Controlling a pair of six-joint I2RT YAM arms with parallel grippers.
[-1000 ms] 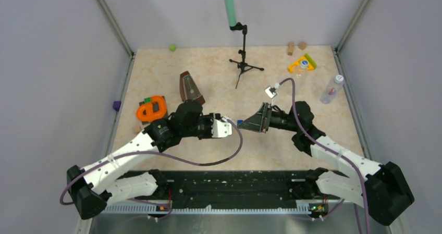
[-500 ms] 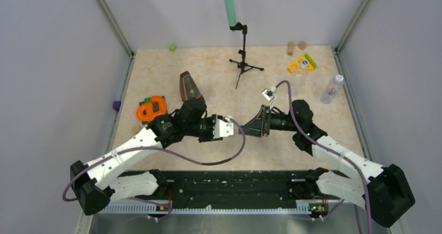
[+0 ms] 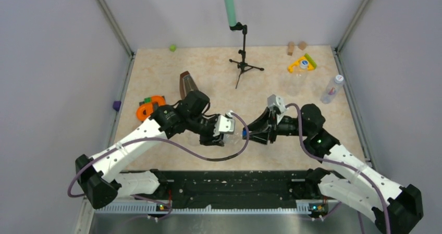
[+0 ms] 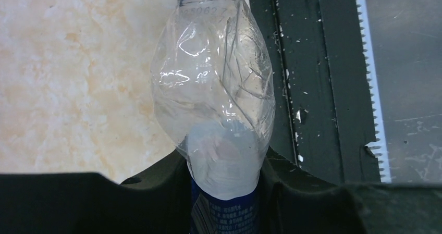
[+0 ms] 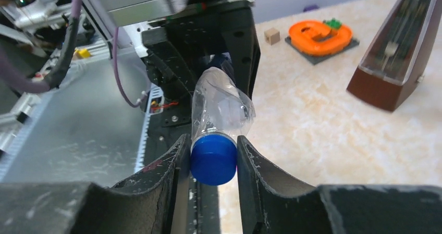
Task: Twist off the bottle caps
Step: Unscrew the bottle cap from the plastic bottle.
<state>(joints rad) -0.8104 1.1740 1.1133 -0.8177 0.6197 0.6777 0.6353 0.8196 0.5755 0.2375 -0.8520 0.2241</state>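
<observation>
Your two arms are built alike. The left arm (image 3: 130,148) and the right arm (image 3: 346,158) both have white moulded link shells between rounded black joint housings, and both end in chunky black bases (image 3: 94,184). A thin purple cable (image 5: 71,31) trails loosely along each. A small green light (image 3: 318,140) glows on the right forearm. The right claw (image 5: 213,161) has broad matte-black fingers (image 5: 161,182) scuffed with pale scratches. The left claw (image 4: 224,192) is equally black and carries a white boxy wrist housing (image 3: 225,123).

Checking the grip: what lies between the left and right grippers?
A crumpled clear bottle spans the gap: the left gripper clamps its labelled body, the right gripper pinches its blue cap. Wrist views show it.
</observation>
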